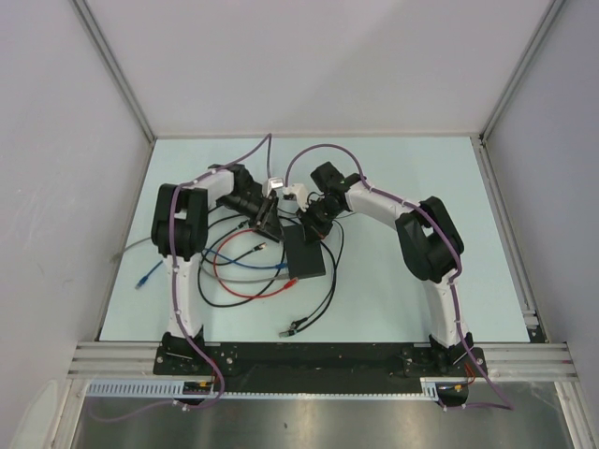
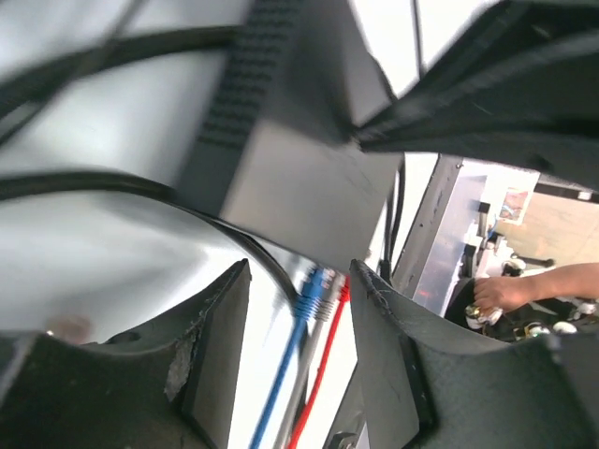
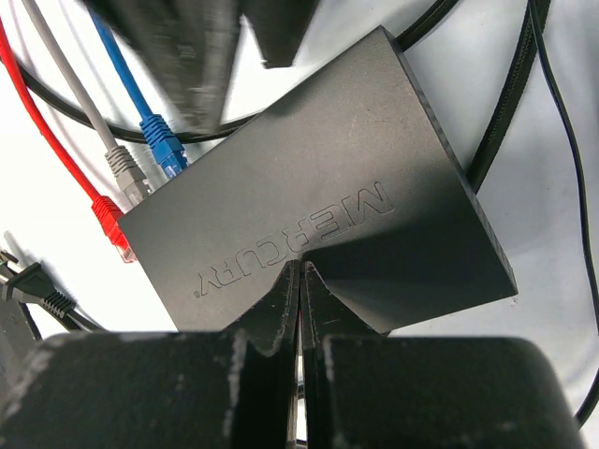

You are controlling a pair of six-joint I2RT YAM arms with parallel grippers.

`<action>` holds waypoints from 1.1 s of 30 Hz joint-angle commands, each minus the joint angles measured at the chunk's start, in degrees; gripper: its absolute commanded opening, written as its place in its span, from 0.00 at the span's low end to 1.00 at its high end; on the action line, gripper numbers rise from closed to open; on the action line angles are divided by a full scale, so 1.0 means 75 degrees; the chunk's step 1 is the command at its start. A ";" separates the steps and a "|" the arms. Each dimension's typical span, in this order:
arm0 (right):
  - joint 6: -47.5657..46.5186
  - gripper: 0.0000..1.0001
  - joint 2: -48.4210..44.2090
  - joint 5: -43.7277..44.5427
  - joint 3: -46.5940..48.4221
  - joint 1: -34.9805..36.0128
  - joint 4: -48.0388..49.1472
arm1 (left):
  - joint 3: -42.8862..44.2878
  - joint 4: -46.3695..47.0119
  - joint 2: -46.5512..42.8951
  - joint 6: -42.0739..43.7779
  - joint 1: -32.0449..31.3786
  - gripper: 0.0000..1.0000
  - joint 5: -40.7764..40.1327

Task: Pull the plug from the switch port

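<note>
In the top view the left gripper (image 2: pixel 299 276) sits at about ten o'clock from the switch (image 3: pixel 318 215). Its fingers (image 2: pixel 217 355) stand moderately apart with nothing between them; through the gap its own camera looks at three plugs, so I judge it is lining up for a grasp rather than gripping. That view is smeared, so I cannot tell which plug it favours.

The switch lies flat near the middle of the table (image 1: pixel 449 206). In the right wrist view its socket edge faces eleven o'clock; the blue plug (image 3: pixel 165 152) is uppermost, the grey plug (image 3: pixel 126 175) below it and the red plug (image 3: pixel 110 227) lowest. Only the blue and grey plugs are seated, and their cables run off toward eleven o'clock.

The right gripper (image 3: pixel 299 281) stands at twelve o'clock from the switch in the top view. Its fingers are pressed together on nothing, and the tips appear to rest on the box's top face beside the lettering. This is probably a hold-down, so the light box does not slide when a plug is tugged.

The red plug is already out. The next move calls for the left fingers to close on one plug's body, likely squeezing its latch, and draw straight away from the sockets; a skewed pull could drag the switch from under the right tips.
</note>
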 commanded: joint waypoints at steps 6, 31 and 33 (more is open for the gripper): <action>-0.0279 0.00 0.0489 0.0933 -0.0240 -0.0064 -0.0298 | -0.0744 -0.0043 -0.0579 0.0861 -0.0205 0.46 0.0294; -0.0291 0.00 0.0407 0.1061 -0.0346 0.0018 -0.0263 | -0.0487 -0.1321 0.0359 0.1904 -0.0510 0.38 0.0260; -0.0291 0.00 0.0419 0.1061 -0.0346 0.0018 -0.0263 | -0.0487 -0.1367 0.0336 0.1997 -0.0533 0.38 0.0224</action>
